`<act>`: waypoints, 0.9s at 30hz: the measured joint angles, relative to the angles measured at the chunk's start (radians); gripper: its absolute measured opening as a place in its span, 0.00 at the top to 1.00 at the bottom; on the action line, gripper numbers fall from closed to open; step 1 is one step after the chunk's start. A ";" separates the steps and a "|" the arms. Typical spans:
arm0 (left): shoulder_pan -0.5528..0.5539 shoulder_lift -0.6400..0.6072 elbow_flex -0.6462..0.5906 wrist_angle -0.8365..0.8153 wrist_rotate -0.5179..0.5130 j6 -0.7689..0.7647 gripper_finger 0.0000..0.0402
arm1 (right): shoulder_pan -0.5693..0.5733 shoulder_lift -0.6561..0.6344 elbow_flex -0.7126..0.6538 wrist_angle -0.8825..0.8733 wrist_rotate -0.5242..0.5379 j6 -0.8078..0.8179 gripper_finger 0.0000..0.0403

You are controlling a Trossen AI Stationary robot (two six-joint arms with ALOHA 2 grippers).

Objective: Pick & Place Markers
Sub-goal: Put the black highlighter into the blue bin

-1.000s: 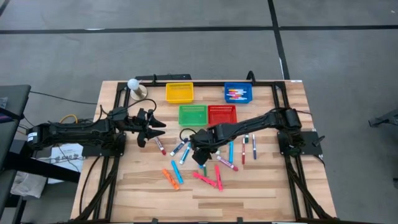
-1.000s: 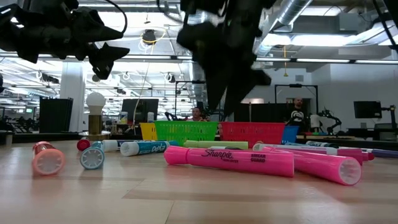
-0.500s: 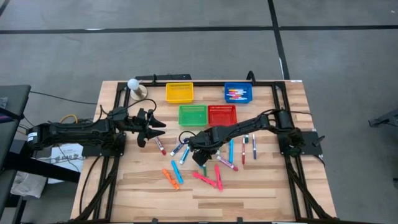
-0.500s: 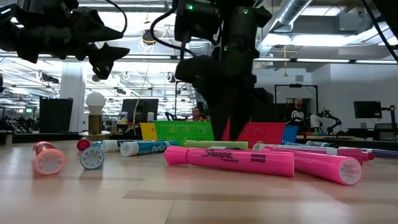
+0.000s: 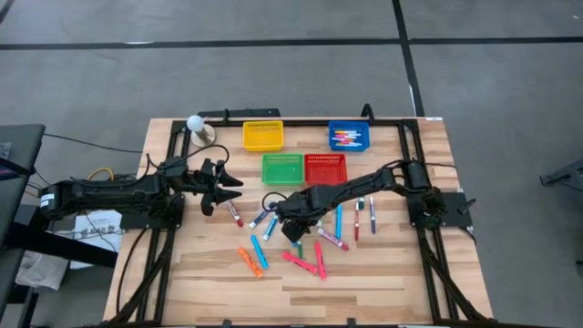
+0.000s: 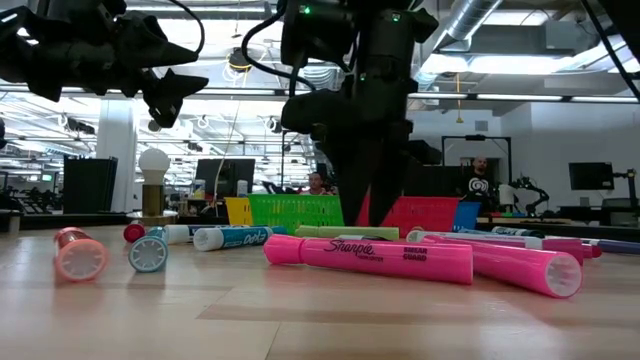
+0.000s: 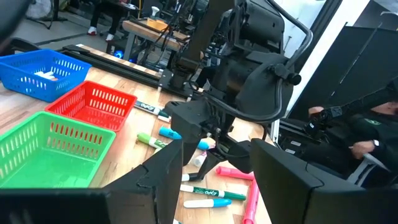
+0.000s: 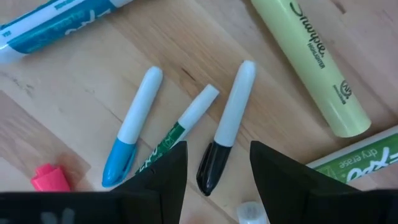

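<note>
Right gripper [image 8: 212, 163] low, fingers parted astride black-capped marker [image 8: 226, 127], lined up to grasp; left gripper [image 5: 221, 189] parted, waiting aside.

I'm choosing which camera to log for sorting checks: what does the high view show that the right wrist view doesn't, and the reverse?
Only the high view shows the four baskets, with pens in the blue basket, and the left gripper waiting apart over the table's left side. Only the right wrist view shows which pen lies between the right gripper's open fingers: the black-capped pen, beside a green-capped pen and a blue-capped pen. Both show scattered markers on the wooden table.
</note>
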 joint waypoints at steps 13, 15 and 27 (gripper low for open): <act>0.000 0.000 0.000 0.005 0.000 0.000 0.54 | 0.002 0.066 0.002 -0.012 -0.021 0.001 0.59; 0.000 -0.001 0.000 0.007 0.000 0.000 0.54 | 0.002 0.068 0.003 -0.009 -0.023 0.001 0.59; 0.000 0.000 0.000 0.016 0.000 0.004 0.54 | 0.001 0.073 0.003 -0.013 -0.020 0.052 0.64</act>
